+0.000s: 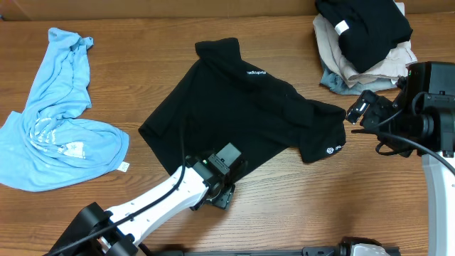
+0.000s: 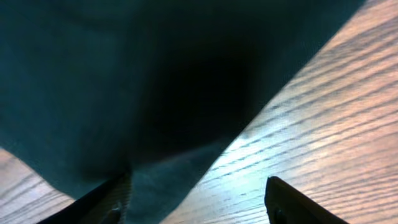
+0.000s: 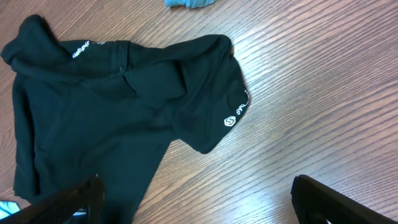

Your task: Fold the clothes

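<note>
Shirt is sprawled in the middle of the table, soft, light and floppy, so with my left claw spread open at its hem and right claw open and empty near the sleeve, I'd pinch the hem corners.

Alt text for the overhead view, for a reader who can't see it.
A black collared shirt lies spread on the wooden table, the left tool at its lower hem and the right tool just off its sleeve. A crumpled light blue garment lies at the left; folded garments are stacked at top right.
</note>
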### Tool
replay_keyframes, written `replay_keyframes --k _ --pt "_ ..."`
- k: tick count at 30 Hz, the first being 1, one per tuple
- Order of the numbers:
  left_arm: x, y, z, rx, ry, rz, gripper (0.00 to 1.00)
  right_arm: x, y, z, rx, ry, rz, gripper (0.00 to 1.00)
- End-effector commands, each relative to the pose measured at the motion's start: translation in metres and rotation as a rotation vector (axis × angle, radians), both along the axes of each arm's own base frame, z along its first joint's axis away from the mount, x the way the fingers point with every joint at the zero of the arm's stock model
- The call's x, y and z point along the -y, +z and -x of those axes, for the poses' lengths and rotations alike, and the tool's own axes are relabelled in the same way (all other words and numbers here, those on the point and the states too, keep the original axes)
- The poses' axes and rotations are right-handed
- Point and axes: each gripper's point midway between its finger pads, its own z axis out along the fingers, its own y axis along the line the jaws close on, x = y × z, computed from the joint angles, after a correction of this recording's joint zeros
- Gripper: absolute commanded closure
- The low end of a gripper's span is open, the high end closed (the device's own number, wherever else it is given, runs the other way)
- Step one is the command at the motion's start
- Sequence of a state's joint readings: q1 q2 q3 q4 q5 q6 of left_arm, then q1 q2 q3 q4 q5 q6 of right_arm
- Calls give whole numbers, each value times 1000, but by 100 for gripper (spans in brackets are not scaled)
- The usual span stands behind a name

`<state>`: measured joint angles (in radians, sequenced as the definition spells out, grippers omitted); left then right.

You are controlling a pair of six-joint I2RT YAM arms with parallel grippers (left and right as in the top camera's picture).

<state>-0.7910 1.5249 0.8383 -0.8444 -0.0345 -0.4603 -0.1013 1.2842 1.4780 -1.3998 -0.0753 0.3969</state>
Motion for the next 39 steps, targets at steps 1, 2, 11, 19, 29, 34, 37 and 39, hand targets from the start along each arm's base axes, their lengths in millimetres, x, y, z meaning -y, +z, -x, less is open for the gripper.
replay_keyframes --k 1,2,11,19,29,34,37,39 --pt "-17 -8 -5 29 -68 -94 29 -1 -1 0 2 14 1 0" --pt "-19 -11 -5 31 -99 -108 29 -1 0 0 3 14 1 0" --pt "-21 -21 6 -26 -219 -140 33 -1 0 -1 5 14 1 0" --pt "-42 -34 2 31 -198 -227 56 -1 0 -1 7 14 1 0" --pt "-28 14 -14 20 -201 -247 82 -1 0 -1 7 13 0 0" --pt "-10 63 -26 22 -215 -218 75 -2 0 -1 7 12 -5 0" --pt "-7 70 -38 54 -199 -198 66 -3 0 -1 8 15 -13 0" --pt "-10 65 -46 71 -168 -183 70 -4 0 -1 8 18 -18 0"
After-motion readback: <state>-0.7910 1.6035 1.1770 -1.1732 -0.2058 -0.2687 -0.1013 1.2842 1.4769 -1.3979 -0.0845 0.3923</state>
